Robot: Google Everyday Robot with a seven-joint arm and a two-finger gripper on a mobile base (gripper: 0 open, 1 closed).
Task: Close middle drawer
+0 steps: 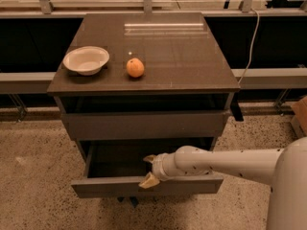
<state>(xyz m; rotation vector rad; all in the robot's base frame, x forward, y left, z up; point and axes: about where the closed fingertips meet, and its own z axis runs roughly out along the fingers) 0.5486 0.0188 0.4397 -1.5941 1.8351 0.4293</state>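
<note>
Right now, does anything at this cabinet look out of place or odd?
Only the middle drawer: it stands pulled out, its inner floor showing, while the gripper sits at its front edge with fingers open. The bowl and the orange rest neatly on the top; nothing is spilled or damaged.

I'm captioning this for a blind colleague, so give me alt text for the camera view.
A white robot arm reaches in from the right, its claw open at the front edge of the pulled-out middle drawer of a dark cabinet. On top sit a white bowl and an orange fruit.
</note>
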